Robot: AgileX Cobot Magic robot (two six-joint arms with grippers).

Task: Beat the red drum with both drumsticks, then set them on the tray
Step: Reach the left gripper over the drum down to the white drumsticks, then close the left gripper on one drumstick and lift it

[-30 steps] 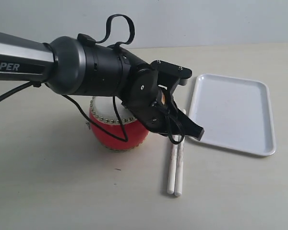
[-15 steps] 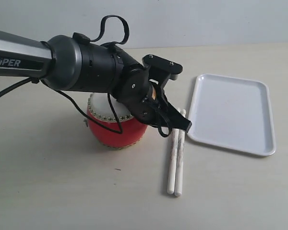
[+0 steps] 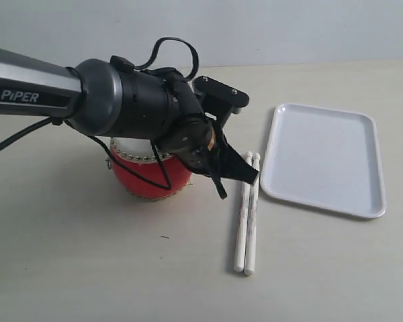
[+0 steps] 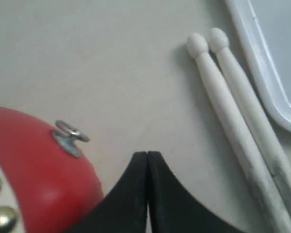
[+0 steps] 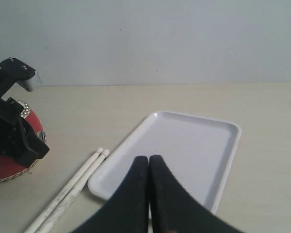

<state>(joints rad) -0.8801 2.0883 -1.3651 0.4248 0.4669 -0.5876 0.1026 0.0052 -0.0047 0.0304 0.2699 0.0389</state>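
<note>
The red drum point(image 3: 144, 181) stands on the table, mostly hidden behind my left arm; its red side and a metal ring show in the left wrist view point(image 4: 34, 165). Both drumsticks point(image 3: 247, 215) lie side by side on the table between the drum and the tray point(image 3: 326, 157), tips toward the back point(image 4: 233, 121) point(image 5: 70, 187). My left gripper point(image 3: 248, 174) is shut and empty, low between the drum and the sticks' tips point(image 4: 148, 154). The right gripper point(image 5: 149, 159) is shut and empty, out of the exterior view, and looks over the tray point(image 5: 184, 150).
A pale wall runs behind the table. Black cables loop from the left arm point(image 3: 121, 100) down across the drum. The left arm's camera mount point(image 5: 17, 73) shows in the right wrist view.
The left gripper has drawn back to the left. The drum has slid a little to the left. The drumsticks and tray have not moved.
</note>
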